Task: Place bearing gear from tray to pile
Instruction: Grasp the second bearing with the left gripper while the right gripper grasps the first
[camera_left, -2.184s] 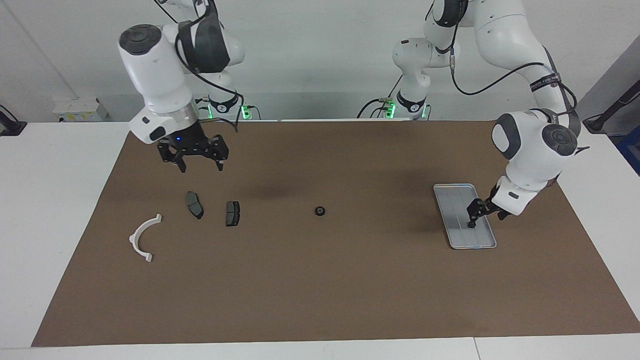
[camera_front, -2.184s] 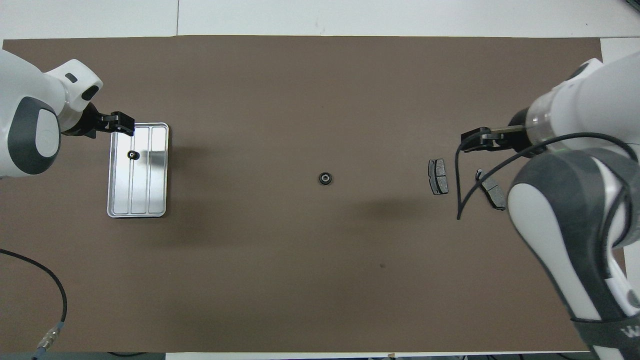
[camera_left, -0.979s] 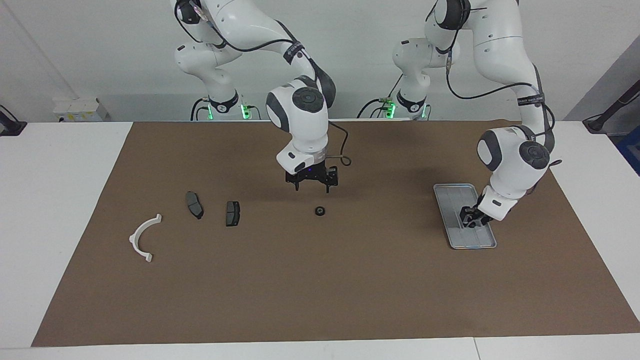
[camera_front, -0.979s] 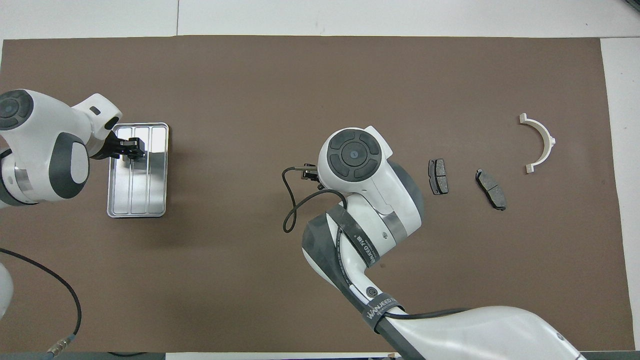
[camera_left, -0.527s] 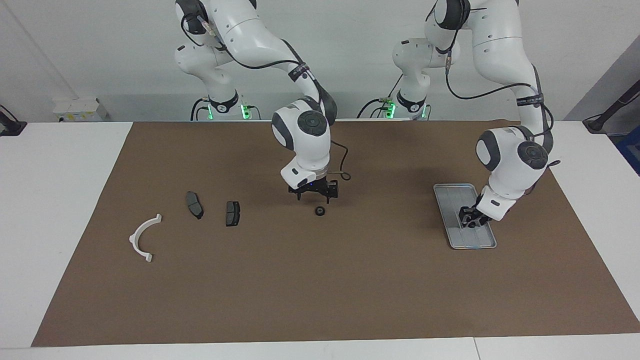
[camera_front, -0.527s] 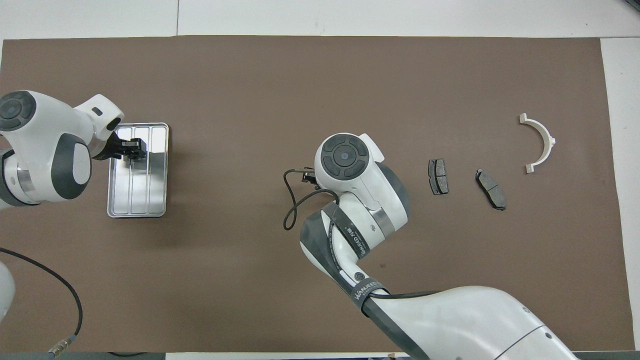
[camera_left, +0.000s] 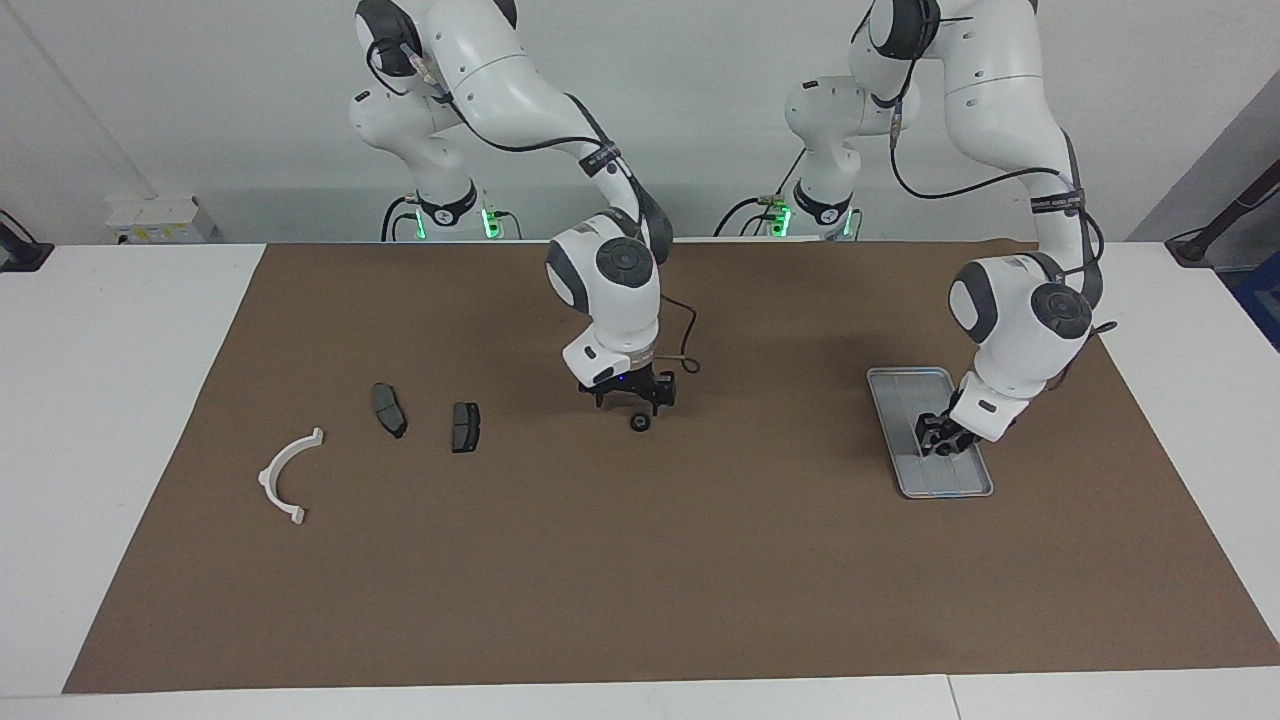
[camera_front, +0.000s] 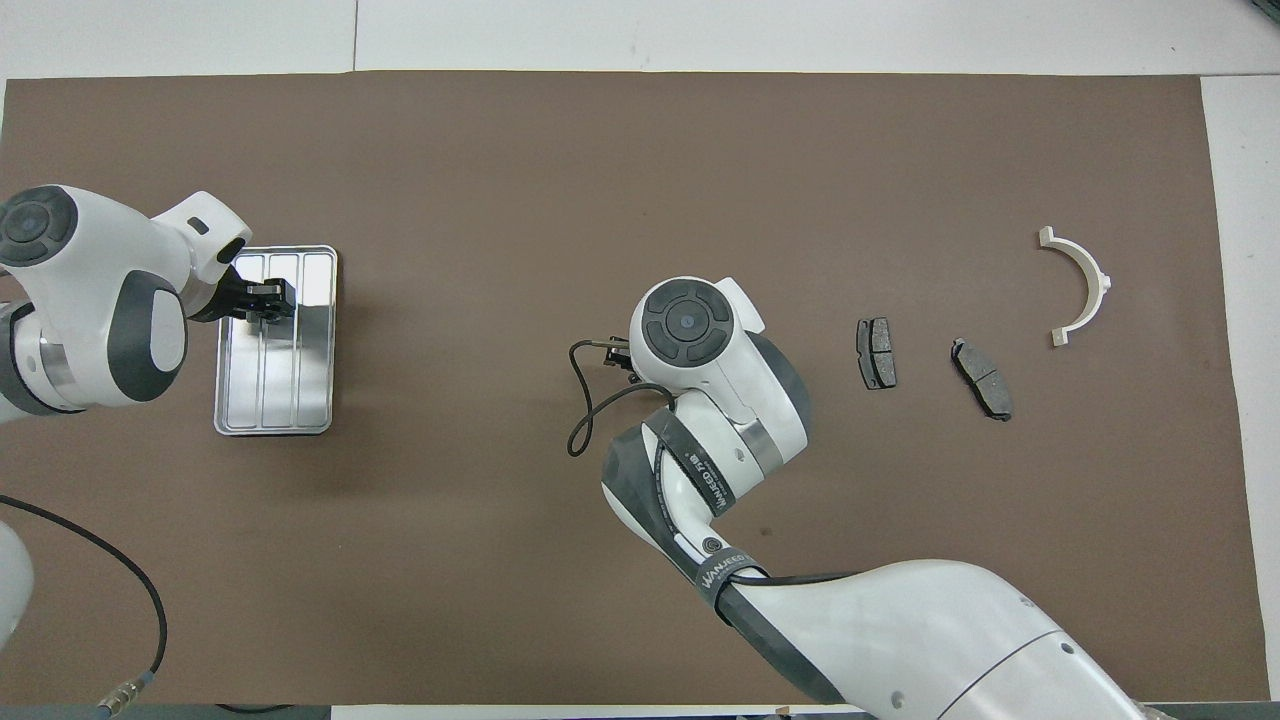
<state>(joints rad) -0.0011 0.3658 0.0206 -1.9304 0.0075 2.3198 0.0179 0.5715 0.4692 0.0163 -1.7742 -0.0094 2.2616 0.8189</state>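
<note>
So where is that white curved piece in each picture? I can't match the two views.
Facing view: the white bracket lies at the right arm's end of the brown mat, low in the picture.
Overhead view: same end, but high in the picture.
Shared landmark: the two dark brake pads beside it, slightly nearer the robots.

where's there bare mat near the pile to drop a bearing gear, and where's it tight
Free: the mat between the brake pad toward the middle and the bearing gear on the mat, and the stretch between the other brake pad and the white bracket. Tight: around that gear, with the right gripper just above it, and on the tray, where the left gripper is down.
</note>
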